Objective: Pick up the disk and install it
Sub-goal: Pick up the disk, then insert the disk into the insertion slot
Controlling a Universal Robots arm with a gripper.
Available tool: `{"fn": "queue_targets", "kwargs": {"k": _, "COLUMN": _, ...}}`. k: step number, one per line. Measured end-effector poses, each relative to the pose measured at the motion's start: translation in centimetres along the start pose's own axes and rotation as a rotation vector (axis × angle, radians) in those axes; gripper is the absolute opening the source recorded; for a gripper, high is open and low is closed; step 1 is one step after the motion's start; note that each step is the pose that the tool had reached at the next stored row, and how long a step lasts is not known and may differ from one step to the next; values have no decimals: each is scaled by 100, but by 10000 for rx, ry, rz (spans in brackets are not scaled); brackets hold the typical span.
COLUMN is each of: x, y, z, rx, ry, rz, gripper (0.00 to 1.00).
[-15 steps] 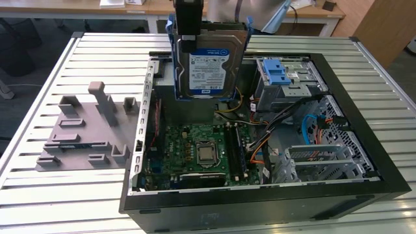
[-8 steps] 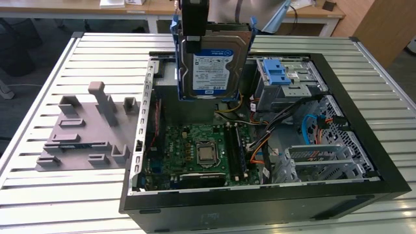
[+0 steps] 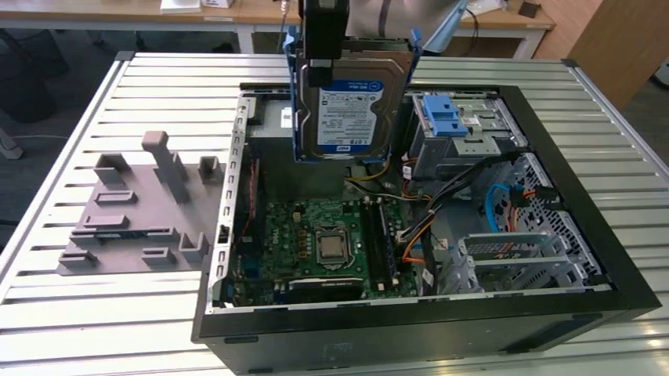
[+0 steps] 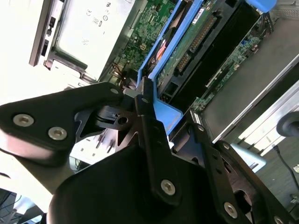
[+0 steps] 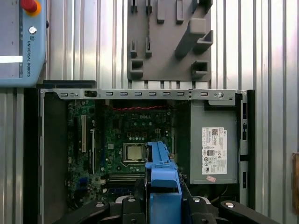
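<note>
In the exterior view, the claw [image 3: 322, 48] comes down from the top edge and is clamped on the upper end of the disk [image 3: 350, 110]. The disk hangs upright in the air, label facing the camera and blue rails down both sides. It is above the open computer case [image 3: 585, 258], over the motherboard. A grey metal cage with a blue latch [image 3: 455, 117] sits inside the case, just to the exterior view's right of the disk. A grey fixture plate [image 3: 136, 215] lies on the slatted tabletop [image 3: 94, 329], outside the case on the exterior view's left.

In the second wrist view, black fingers [image 4: 148, 121] of the claw [image 4: 168, 112] press against the disk's blue rail. The green circuit-board side of the disk [image 4: 196, 37] runs away from the camera. A grey box with a white sticker [image 4: 88, 28] lies below it.

In the first wrist view, the claw [image 5: 161, 203] grips the blue rail of the disk [image 5: 160, 165]. Beneath are the motherboard [image 5: 133, 135], the grey box with a white sticker [image 5: 215, 144] and the case wall. Beyond the case, the fixture plate [image 5: 166, 46] lies on the tabletop [image 5: 271, 46], and a teach pendant [image 5: 21, 44] lies near a corner of the case.
</note>
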State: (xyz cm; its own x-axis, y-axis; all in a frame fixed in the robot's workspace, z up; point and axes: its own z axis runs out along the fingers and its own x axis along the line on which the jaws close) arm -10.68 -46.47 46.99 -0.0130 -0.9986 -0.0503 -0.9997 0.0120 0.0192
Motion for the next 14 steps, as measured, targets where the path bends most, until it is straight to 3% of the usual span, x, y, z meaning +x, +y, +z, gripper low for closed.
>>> {"fn": "queue_targets", "kwargs": {"k": 14, "x": 15, "y": -190, "z": 10, "rx": 0, "ry": 1, "rz": 0, "gripper": 36}}
